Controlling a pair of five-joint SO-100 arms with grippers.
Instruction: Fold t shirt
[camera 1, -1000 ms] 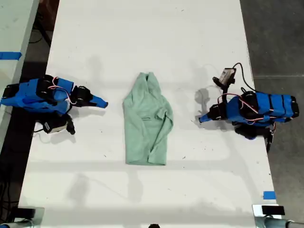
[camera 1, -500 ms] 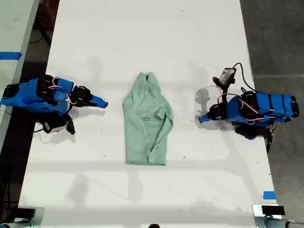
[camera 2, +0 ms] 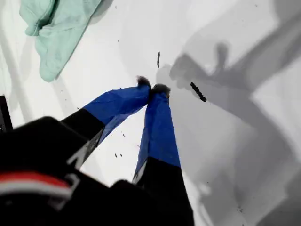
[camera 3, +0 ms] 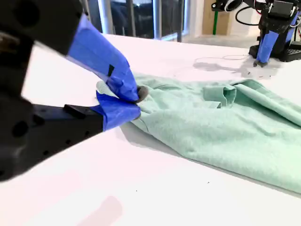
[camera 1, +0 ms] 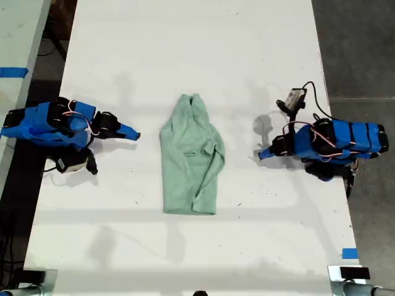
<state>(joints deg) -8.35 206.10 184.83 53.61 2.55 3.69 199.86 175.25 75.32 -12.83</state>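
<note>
Shirt: the t shirt [camera 1: 190, 160] lies mid-surface between the two arms. It is already gathered into a narrow lengthwise strip, wrinkled, with a sleeve tucked across it.
Likely reason: the sides look folded in, so I judge that an end-to-end fold remains.
My first gripper [camera 2: 151, 88]: at the exterior view's right, jaws pressed together on nothing, tip low over bare surface, well apart from the cloth.
My second gripper [camera 3: 136, 96]: at the exterior view's left, jaws pressed together and empty. Its own camera overlaps it with the shirt's edge, but the exterior view shows a gap.
Stance: both arms look parked clear of the cloth.
Surface [camera 1: 185, 49]: white, flecked with small dark marks, shadowed by the arms.
Room: dark grey floor [camera 1: 358, 49] beside it, blue tape [camera 1: 349, 253] at one edge, windows [camera 3: 141, 16] beyond.
</note>
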